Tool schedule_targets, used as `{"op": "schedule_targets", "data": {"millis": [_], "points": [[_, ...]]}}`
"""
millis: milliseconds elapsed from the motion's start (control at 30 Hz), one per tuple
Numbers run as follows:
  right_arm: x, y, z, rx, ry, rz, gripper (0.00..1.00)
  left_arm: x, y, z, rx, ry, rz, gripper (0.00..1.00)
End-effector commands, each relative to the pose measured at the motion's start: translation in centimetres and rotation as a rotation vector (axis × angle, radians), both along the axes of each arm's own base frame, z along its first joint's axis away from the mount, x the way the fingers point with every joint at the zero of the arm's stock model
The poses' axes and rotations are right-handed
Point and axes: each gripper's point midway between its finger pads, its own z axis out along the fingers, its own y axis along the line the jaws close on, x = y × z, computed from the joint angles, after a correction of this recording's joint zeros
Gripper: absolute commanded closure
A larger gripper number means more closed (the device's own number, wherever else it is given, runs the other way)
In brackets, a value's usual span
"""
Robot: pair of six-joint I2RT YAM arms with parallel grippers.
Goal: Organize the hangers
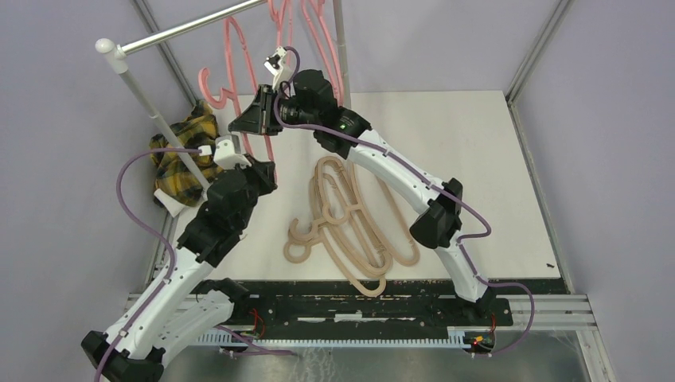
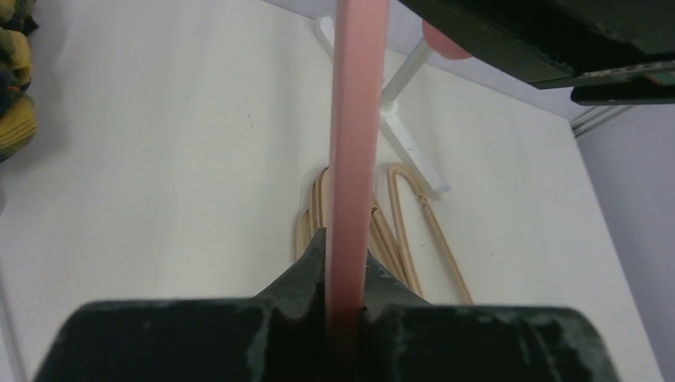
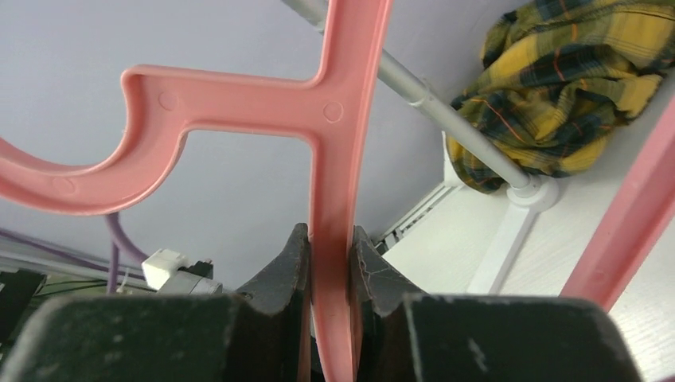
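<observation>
Both pincers pinch one pink hanger (image 3: 239,102) at upper left: left gripper (image 2: 346,298) on a straight bar, right gripper (image 3: 330,278) on the shoulder bar below the hook. We judge this steadies it for the rail (image 1: 191,28). Beige hangers (image 1: 347,208) lie centre frame.

Top view. White flat table (image 1: 477,143): a pile of thin beige-tan plastic hangers (image 1: 350,223) lies at centre, spreading toward 6 o'clock. Yellow-black plaid cloth (image 1: 187,147) is heaped at the 9–10 o'clock edge, against the foot of the white-and-metal clothes rack (image 1: 191,26). The rack's rail runs on toward 12 o'clock. A few salmon-pink hangers on the rail (image 1: 329,40) hang at 12 o'clock. One more salmon-pink plastic hanger (image 3: 334,111) is off the table at 10–11 o'clock, between cloth and pile. Right gripper (image 3: 330,239) clamps it just below the hook. Left gripper (image 2: 344,247) clamps a bar at 6 o'clock of the right gripper, apparently of the same hanger.
</observation>
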Motion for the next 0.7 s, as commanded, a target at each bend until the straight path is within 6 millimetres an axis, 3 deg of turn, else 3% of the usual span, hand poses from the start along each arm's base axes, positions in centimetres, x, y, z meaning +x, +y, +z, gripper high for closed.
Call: {"op": "schedule_targets", "data": {"millis": [0,200,367,500,667], "points": [[-2.8,-2.4,5.3,0.056,-0.084,0.043,0.95,0.9,3.9,0.2,0.071,0.021,0.214,0.97],[-4.1,-5.7,5.1,-0.029,-0.136,-0.009,0.48,1.3,6.0,0.9,0.179,0.052,0.328,0.97],[-6.1,-8.7,6.0,-0.079,-0.194,-0.007,0.23,1.6,7.2,1.5,0.23,0.066,0.404,0.97],[-7.7,-10.8,7.3,-0.079,-0.226,0.0,0.19,2.2,7.0,2.1,0.25,0.074,0.41,0.97],[-8.5,-12.9,7.4,-0.109,-0.256,-0.032,0.19,3.6,5.9,3.0,0.275,0.084,0.384,0.97]]}}
